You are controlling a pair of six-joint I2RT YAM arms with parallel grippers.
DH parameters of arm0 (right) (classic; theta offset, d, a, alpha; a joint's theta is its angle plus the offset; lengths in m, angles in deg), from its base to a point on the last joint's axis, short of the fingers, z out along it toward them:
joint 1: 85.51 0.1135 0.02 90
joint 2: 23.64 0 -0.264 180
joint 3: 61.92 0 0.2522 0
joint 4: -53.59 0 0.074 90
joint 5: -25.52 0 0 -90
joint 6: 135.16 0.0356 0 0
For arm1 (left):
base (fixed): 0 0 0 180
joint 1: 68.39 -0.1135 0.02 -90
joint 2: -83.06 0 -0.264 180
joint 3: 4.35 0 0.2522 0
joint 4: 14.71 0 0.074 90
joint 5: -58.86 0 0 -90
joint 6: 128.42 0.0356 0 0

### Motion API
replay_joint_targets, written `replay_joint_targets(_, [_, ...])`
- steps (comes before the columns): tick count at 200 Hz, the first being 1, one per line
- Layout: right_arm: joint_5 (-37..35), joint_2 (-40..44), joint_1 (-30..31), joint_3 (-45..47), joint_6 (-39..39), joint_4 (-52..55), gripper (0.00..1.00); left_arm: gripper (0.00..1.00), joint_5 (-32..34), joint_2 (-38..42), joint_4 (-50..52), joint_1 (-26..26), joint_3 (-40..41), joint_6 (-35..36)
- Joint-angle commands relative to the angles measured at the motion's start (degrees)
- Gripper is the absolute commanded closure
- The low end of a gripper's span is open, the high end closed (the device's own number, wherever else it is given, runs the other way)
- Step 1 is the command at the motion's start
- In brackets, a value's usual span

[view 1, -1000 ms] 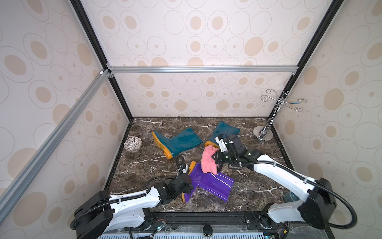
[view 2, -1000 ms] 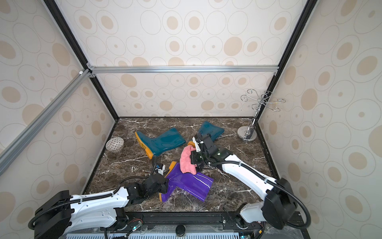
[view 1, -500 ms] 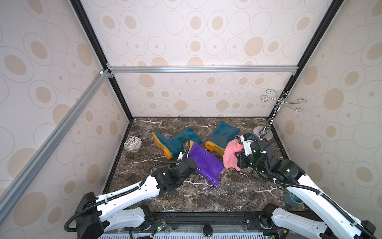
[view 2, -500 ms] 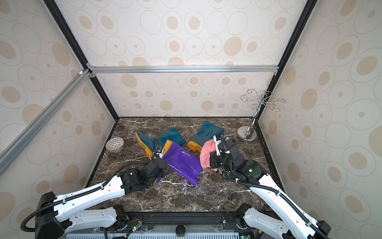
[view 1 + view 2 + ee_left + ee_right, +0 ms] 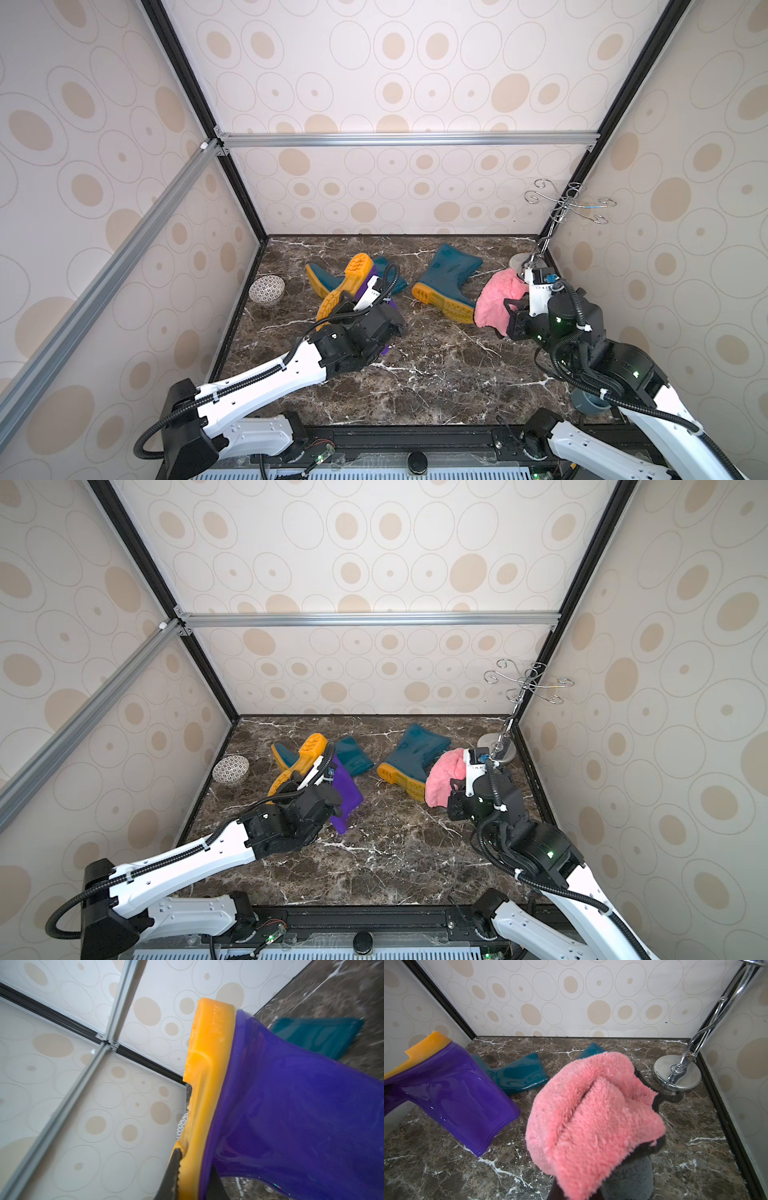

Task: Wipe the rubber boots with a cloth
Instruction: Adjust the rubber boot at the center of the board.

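Observation:
My left gripper (image 5: 193, 1180) is shut on the yellow-orange sole edge of the purple rubber boot (image 5: 345, 796). The boot hangs off the floor, sole (image 5: 351, 276) tilted up toward the back left and shaft opening pointing down. One teal boot (image 5: 322, 279) lies behind it, partly hidden. The other teal boot (image 5: 449, 277) lies right of centre. My right gripper (image 5: 577, 1190) is shut on the bunched pink cloth (image 5: 498, 303), held in the air just right of that boot and apart from the purple one. The cloth hides the fingertips.
A patterned bowl (image 5: 267, 289) sits by the left wall. A chrome hook stand (image 5: 524, 263) rises in the back right corner, close behind the cloth. A grey cup (image 5: 589, 402) stands at the front right. Patterned walls close in three sides of the marble floor (image 5: 436, 374).
The cloth came off the purple boot and went right with my right gripper. My left gripper lifted the boot from the front floor toward the back left and tipped its sole upward.

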Motion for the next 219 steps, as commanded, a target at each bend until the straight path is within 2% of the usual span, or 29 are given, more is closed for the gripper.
replay_joint_targets(1, [-3.1,2.9,-0.3,1.5,0.9,1.3,1.0,1.0,12.0,2.4,-23.0,1.9,3.8,26.0])
replay_joint_targets(35, [-3.1,5.6,-0.3,3.7,2.0,1.6,1.0,1.0,13.8,0.9,-52.6,6.2,11.2,57.3])
replay_joint_targets(61, [-2.6,7.4,-0.2,5.0,2.6,1.3,1.0,1.0,14.1,-2.5,-65.2,8.2,14.0,71.5])
replay_joint_targets(68, [-2.5,7.8,-0.3,5.3,2.8,1.2,1.0,1.0,14.1,-3.3,-66.8,8.7,14.0,73.3])
replay_joint_targets(96, [-2.4,9.1,-0.2,5.7,2.6,1.2,1.0,1.0,11.7,-4.7,-50.0,10.0,9.2,64.0])
replay_joint_targets(111, [-2.3,9.5,-0.2,6.0,2.5,1.2,1.0,1.0,11.1,-6.5,-49.3,10.7,9.4,64.6])
replay_joint_targets(145, [-2.1,10.2,-0.2,6.5,3.4,1.8,1.0,1.0,10.4,-11.9,-45.9,14.6,8.5,60.4])
replay_joint_targets(154, [-2.2,10.6,-0.3,6.5,3.6,2.0,1.0,1.0,10.0,-14.0,-37.5,16.0,5.5,54.2])
replay_joint_targets(171, [-2.2,11.1,-0.3,5.9,3.5,2.6,1.0,1.0,7.6,-19.1,-18.2,18.3,-3.1,36.6])
replay_joint_targets(177, [-2.2,11.1,-0.2,5.5,3.4,3.0,1.0,1.0,6.3,-20.8,-13.7,19.0,-5.9,32.5])
replay_joint_targets(199, [-1.3,11.1,-0.3,4.9,3.1,3.9,1.0,1.0,3.4,-25.3,-6.5,20.6,-12.6,25.6])
replay_joint_targets(219, [-1.3,11.5,-0.2,4.7,3.1,4.7,1.0,1.0,3.3,-28.8,-3.8,21.3,-15.2,23.1])
